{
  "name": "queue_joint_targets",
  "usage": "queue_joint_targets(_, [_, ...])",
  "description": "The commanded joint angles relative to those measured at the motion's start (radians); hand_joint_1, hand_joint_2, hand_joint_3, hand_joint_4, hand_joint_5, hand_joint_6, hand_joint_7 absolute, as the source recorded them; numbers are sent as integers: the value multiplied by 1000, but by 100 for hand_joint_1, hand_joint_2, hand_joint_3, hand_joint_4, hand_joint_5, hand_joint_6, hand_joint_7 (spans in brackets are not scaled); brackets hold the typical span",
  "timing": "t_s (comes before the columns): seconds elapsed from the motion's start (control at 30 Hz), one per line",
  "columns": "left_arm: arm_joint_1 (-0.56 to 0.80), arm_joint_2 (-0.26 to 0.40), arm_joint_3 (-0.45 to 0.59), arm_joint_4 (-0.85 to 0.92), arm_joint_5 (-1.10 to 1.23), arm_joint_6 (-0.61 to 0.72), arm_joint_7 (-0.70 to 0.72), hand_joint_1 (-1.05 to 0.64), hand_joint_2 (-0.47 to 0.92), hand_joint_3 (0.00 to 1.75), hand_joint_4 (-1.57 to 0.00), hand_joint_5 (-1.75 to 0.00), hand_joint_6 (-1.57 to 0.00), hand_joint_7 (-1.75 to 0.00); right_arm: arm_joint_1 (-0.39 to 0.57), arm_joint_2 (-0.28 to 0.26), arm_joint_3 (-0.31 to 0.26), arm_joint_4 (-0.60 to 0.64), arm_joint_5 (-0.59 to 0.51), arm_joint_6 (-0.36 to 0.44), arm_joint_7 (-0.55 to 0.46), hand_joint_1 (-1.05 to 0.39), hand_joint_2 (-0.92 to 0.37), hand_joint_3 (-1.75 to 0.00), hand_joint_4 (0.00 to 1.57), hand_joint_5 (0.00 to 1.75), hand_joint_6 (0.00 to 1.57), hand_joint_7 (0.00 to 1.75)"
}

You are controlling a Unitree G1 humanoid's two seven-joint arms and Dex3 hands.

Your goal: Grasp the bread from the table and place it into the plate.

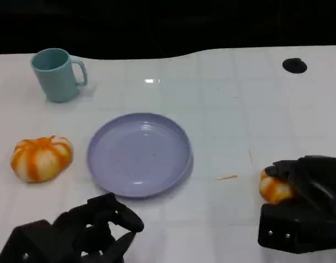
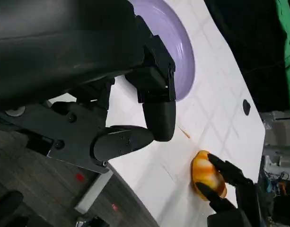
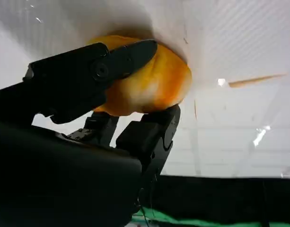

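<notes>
A white surface (image 1: pixel 239 120) seen from above, with a dark background beyond its far edge. Near the middle sits a round lavender plate (image 1: pixel 139 154), holding only a few tiny crumbs.

At the right, close to the near edge, the robot's right hand (image 1: pixel 302 203) wraps its black fingers (image 1: pixel 291 171) around an orange-and-white glazed bread (image 1: pixel 274 188). The bread rests on the surface, well to the right of the plate and apart from it. The right wrist view shows this closely: one finger lies over the top of the bread (image 3: pixel 154 85) and another is at its opposite side, as the hand closes on it. The left wrist view also catches this bread (image 2: pixel 207 174) in the distance, with the right hand's fingers on either side of it.

At the lower left, the left hand (image 1: pixel 96 227) hovers near the front edge of the surface, just below the plate. Its fingers (image 2: pixel 156 113) are closed together, and it holds nothing.

A second orange-and-white bread (image 1: pixel 41 158) lies to the left of the plate, untouched. A light teal mug (image 1: pixel 58 74) stands upright at the far left, handle pointing right. A small black round mark (image 1: pixel 294 66) sits at the far right. A thin orange sliver (image 1: pixel 227 177) lies between the plate and the bread at the right.
</notes>
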Motion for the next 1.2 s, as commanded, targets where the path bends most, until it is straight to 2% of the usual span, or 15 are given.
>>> queue_joint_targets(0.03, [1,-2,0,-21,-2,21,10,-28,81,64,-67,-175,-63,-130,-30,-27,2,56,11,-47,-79,-15,-91,-3,86,158,128,20])
queue_joint_targets(0.07, [1,-4,0,-23,-3,23,10,-28,81,64,-67,-175,-63,-130,-37,-32,6,68,9,-62,-93,-15,-91,-4,85,164,129,23])
queue_joint_targets(0.1, [2,-5,0,-26,-3,29,11,-27,81,65,-67,-175,-63,-131,-43,-35,9,77,8,-72,-104,-14,-90,-7,86,170,119,52])
queue_joint_targets(0.17, [3,-7,0,-31,-3,37,12,-27,80,65,-67,-175,-63,-131,-51,-38,14,91,6,-81,-119,-15,-85,-18,86,174,89,121])
queue_joint_targets(0.2, [2,-6,0,-33,-2,39,11,-27,80,65,-67,-175,-63,-131,-54,-38,14,97,9,-89,-130,-15,-83,-22,86,174,81,139])
queue_joint_targets(0.27, [2,-5,-1,-36,2,41,11,-28,80,66,-67,-175,-63,-131,-61,-37,16,109,9,-101,-154,-14,-78,-30,87,175,74,159])
queue_joint_targets(0.3, [1,-5,-1,-37,3,41,10,-28,80,66,-67,-175,-63,-131,-64,-36,17,114,8,-104,-164,-15,-70,-44,87,175,72,163])
queue_joint_targets(0.43, [-2,-4,-2,-32,5,35,8,-26,80,67,-68,-175,-63,-131,-69,-32,15,123,21,-128,-199,-14,-52,-78,90,175,73,163])
queue_joint_targets(0.57, [-3,-6,0,-33,4,45,10,-26,79,67,-67,-175,-62,-132,-72,-23,7,141,40,-174,-258,-9,-41,-96,93,175,74,167])
queue_joint_targets(0.67, [-3,-9,1,-32,0,44,9,-25,79,67,-66,-175,-62,-132,-73,-20,4,143,55,-194,-279,-9,-40,-101,93,175,75,164])
queue_joint_targets(0.77, [-4,-10,-2,-35,4,46,11,-24,79,68,-67,-175,-62,-133,-73,-21,4,134,55,-210,-301,-10,-36,-110,94,175,86,139])
queue_joint_targets(0.83, [-3,-11,-3,-35,3,44,10,-24,79,69,-67,-175,-61,-133,-74,-21,5,130,60,-219,-309,-11,-36,-112,94,175,88,136])
queue_joint_targets(1.0, [-4,-10,-6,-35,9,45,11,-25,79,70,-67,-175,-61,-133,-72,-9,-2,91,82,-263,-333,-8,-29,-123,95,175,81,160])
queue_joint_targets(1.13, [-7,-10,-8,-33,12,44,11,-25,79,70,-67,-175,-60,-133,-72,6,-4,45,98,-290,-330,-11,-30,-126,95,175,77,169])
queue_joint_targets(1.2, [-7,-13,-8,-30,11,42,11,-24,79,70,-67,-175,-60,-133,-75,15,-4,19,103,-308,-328,-13,-30,-129,96,175,77,167])
